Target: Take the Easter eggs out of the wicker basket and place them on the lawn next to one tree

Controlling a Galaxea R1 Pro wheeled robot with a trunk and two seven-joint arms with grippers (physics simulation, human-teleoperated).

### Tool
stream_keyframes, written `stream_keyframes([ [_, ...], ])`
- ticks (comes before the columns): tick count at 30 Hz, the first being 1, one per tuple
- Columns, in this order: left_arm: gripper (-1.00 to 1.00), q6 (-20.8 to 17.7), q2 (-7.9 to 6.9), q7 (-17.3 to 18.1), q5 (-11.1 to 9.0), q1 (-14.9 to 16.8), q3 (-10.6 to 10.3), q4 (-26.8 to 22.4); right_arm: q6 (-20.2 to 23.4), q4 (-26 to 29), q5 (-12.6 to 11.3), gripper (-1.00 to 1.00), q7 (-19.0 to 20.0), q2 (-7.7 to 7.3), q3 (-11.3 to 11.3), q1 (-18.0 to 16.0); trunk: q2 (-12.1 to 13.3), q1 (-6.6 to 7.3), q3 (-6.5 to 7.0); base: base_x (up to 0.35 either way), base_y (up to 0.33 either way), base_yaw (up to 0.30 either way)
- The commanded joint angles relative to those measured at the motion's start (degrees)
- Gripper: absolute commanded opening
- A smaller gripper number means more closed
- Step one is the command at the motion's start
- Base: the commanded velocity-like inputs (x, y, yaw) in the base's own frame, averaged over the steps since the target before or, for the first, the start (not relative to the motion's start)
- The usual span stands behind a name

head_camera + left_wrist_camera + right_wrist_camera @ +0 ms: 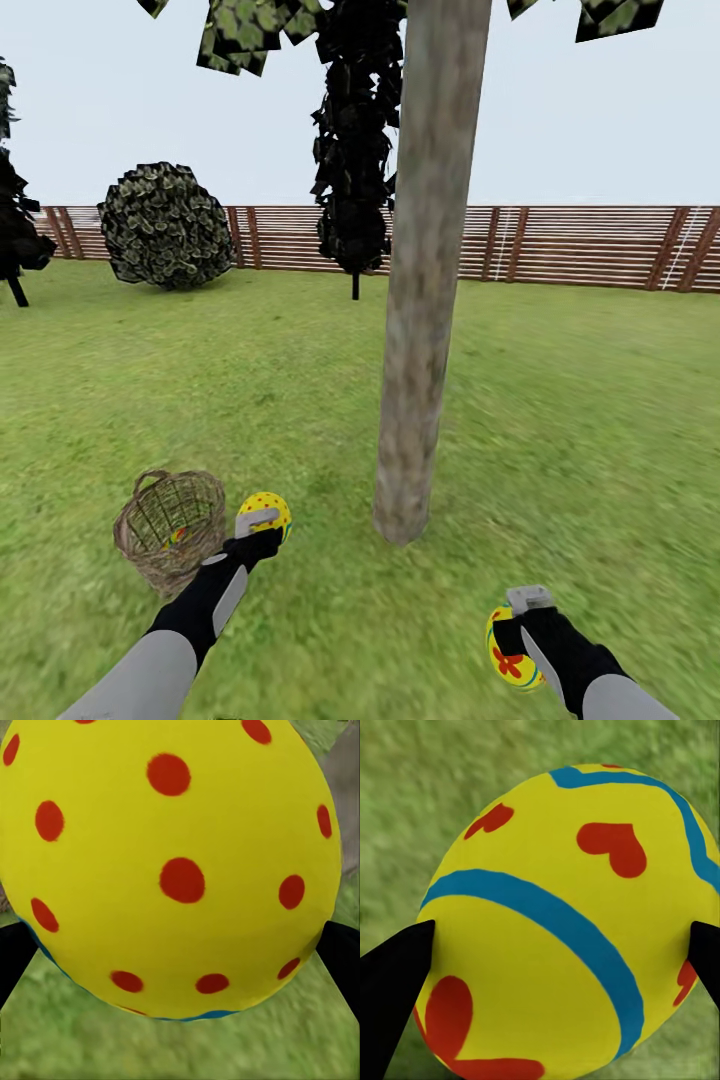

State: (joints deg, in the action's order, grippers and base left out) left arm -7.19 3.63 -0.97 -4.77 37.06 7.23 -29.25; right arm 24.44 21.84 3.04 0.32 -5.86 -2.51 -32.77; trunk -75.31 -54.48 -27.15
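Two eggs clamped, one egg in the basket

The left gripper (262, 522) pinches a yellow egg (266, 510) with red dots beside the wicker basket (170, 530) at 8 o'clock from the tree (425, 300). The right gripper (520, 625) clamps a blue-banded egg (511, 655) at 5 o'clock. The right wrist view reveals red hearts (613, 846). A third egg (177, 537) lies inside the basket on the lawn (560, 420).

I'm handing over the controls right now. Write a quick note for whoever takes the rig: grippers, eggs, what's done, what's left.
Left gripper: shut on the red-dotted egg, held beside the wicker basket.
Right gripper: shut on the blue-striped egg, above the lawn.
Third egg: seemingly in the basket.
The tree stands just ahead.
Done: two eggs lifted out.
Left: set both by the trunk, fetch the third, place it there too.
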Motion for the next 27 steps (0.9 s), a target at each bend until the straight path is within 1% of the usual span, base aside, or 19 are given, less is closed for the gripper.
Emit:
stream_keyframes([
  [1,-1.00,-0.37,0.06,-0.09,-0.50,0.03,0.15,-0.11,-0.31,0.13,0.37,-1.00,0.03,-0.03,-0.29,-0.01,-0.04,-0.01,-0.06,0.082,-0.189,0.268],
  [5,-1.00,-0.37,0.32,-0.09,-0.50,0.03,0.13,-0.09,-0.44,0.13,0.39,-1.00,0.03,-0.07,-0.28,0.01,-0.04,-0.01,-0.06,0.083,-0.189,0.271],
  [7,-1.00,-0.30,0.37,-0.09,-0.48,0.03,0.08,1.23,-0.44,0.13,0.39,-1.00,0.03,-0.11,-0.29,0.03,-0.04,-0.01,-0.06,0.083,-0.189,0.230],
  [10,-1.00,-0.28,0.55,-0.09,-0.44,0.03,0.07,1.78,-0.44,0.13,0.38,-1.00,0.03,-0.12,-0.22,0.00,-0.04,-0.01,-0.06,0.082,-0.189,0.206],
  [14,-1.00,-0.28,0.62,0.28,-0.64,0.03,0.12,1.63,-0.45,0.13,0.24,-1.00,0.03,-0.26,-0.14,0.00,-0.04,-0.01,-0.06,0.061,-0.180,0.033],
  [17,-1.00,-0.30,0.33,5.52,-0.82,0.03,0.29,1.74,-0.49,0.13,0.16,-1.00,0.19,-0.39,-0.13,-0.01,-0.04,-0.01,-0.06,0.006,-0.149,0.002],
  [18,-1.00,-0.32,0.11,6.19,-0.89,-0.02,0.42,1.79,-0.46,0.13,0.14,-1.00,0.38,-0.50,-0.08,-0.01,-0.04,-0.01,-0.06,0.001,-0.138,0.000],
  [23,-1.00,-0.31,0.29,6.47,-0.94,-0.49,0.39,1.49,-0.36,0.13,0.28,-1.00,0.64,-0.64,-0.12,0.01,-0.04,-0.01,-0.06,0.000,-0.091,0.000],
  [25,-1.00,-0.32,-0.09,6.40,-0.78,-0.74,0.52,1.69,-0.39,-0.31,0.35,-1.00,0.65,-0.64,-0.11,-0.01,-0.04,-0.01,-0.06,0.000,-0.011,0.000],
  [27,-1.00,-0.42,-0.88,6.26,-0.77,-0.88,0.64,2.05,-0.43,-1.03,0.44,-1.00,0.65,-0.64,-0.12,-0.02,-0.04,-0.01,-0.06,0.000,-0.002,0.000],
])
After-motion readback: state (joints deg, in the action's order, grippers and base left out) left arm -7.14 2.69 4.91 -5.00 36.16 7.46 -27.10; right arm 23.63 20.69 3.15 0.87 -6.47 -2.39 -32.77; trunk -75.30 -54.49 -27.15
